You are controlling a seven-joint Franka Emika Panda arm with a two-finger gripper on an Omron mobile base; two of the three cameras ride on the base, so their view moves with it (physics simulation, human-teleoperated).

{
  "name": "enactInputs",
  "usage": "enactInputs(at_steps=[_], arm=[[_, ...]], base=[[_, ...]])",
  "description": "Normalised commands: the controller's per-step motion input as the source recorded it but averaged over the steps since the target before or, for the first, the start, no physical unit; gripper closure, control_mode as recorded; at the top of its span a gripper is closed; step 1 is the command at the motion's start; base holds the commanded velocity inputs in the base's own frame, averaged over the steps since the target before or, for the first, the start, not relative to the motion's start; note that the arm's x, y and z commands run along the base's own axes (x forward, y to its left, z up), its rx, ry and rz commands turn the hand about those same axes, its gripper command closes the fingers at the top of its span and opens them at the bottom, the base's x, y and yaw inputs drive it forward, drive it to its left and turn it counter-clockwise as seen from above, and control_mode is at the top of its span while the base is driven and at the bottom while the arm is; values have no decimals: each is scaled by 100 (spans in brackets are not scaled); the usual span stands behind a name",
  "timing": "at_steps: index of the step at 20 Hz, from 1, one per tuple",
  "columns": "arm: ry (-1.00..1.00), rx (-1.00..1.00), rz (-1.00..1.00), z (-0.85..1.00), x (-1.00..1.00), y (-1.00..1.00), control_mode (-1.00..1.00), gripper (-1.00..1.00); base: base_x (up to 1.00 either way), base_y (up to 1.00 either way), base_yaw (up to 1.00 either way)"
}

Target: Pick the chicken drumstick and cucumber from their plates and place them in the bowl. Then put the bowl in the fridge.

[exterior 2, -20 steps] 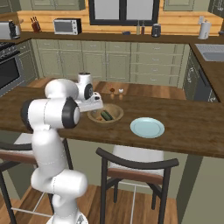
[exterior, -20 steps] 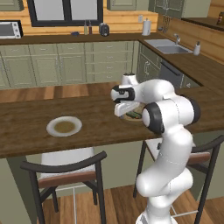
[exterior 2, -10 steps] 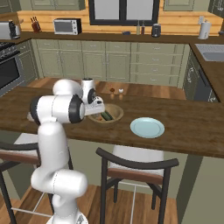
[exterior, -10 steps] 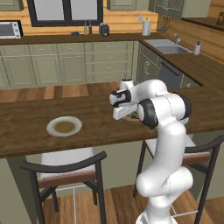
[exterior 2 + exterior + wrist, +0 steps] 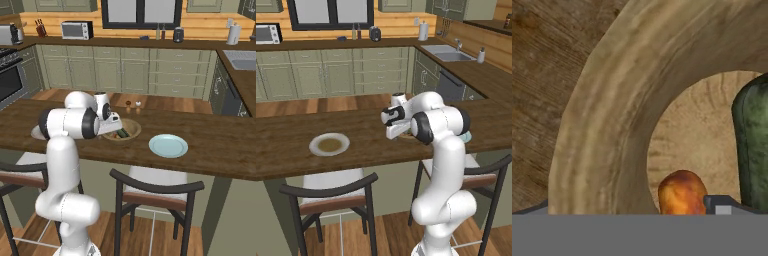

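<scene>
The light-brown wooden bowl (image 5: 131, 131) (image 5: 607, 115) stands on the dark wood counter. In it lie the orange-brown chicken drumstick (image 5: 682, 192) and the dark green cucumber (image 5: 754, 140) (image 5: 123, 133). My gripper (image 5: 627, 207) (image 5: 111, 126) (image 5: 394, 129) is open and low over the bowl's near rim. One fingertip (image 5: 722, 204) is inside by the drumstick and the other is outside the rim. A pale plate with a brownish middle (image 5: 329, 144) sits to the left. A light blue plate (image 5: 168, 145) sits to the bowl's right. The fridge is out of view.
Two small shakers (image 5: 133, 105) stand just behind the bowl. Dark chairs (image 5: 155, 192) (image 5: 331, 197) are tucked under the counter's near edge. Green cabinets, a sink (image 5: 448, 52) and a microwave (image 5: 76, 30) line the far walls.
My hand has come down and in toward the bowl's rim. The bowl, the food and both plates have stayed put.
</scene>
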Motion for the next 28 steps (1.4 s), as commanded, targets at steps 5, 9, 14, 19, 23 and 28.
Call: enactInputs(at_steps=[5, 9, 14, 19, 23, 28], arm=[[0, 0, 0, -28, 0, -5, -100, -100], [0, 0, 0, -27, 0, 0, -100, 100], [0, 0, 0, -34, 0, 0, -100, 100], [-1, 0, 0, -23, -2, 9, -100, 100], [-7, 0, 6, -3, -16, 8, -100, 100], [-11, 0, 16, 23, -37, 1, -100, 100]], base=[[0, 0, 0], [0, 0, 0], [0, 0, 0], [0, 0, 0], [0, 0, 0], [0, 0, 0]])
